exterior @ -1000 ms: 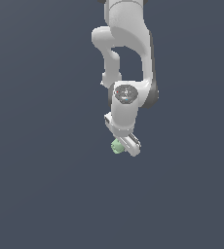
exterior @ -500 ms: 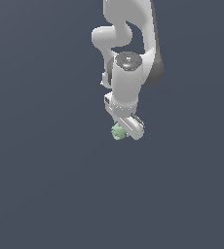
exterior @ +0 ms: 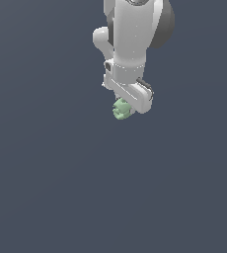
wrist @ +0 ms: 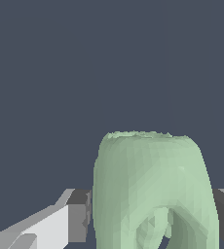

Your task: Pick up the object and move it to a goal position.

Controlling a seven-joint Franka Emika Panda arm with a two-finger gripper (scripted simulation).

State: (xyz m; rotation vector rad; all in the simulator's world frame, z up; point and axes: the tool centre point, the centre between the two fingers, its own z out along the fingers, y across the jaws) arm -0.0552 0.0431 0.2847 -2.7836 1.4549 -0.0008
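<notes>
The object [exterior: 121, 109] is a small pale mint-green rounded block. It hangs under the white gripper [exterior: 124, 106] in the upper middle of the exterior view, against plain dark grey. In the wrist view the object [wrist: 150, 189] fills the space between the two dark finger pads [wrist: 79, 216], which press on both its sides. A dent shows in its near face. The gripper is shut on it and holds it in the air.
The white arm [exterior: 132, 34] comes down from the top of the exterior view. Only a flat dark grey background shows around it, with no other objects or edges in sight.
The arm has moved up in the exterior view and looks larger. It carries the mint-green object with it in an unchanged grip.
</notes>
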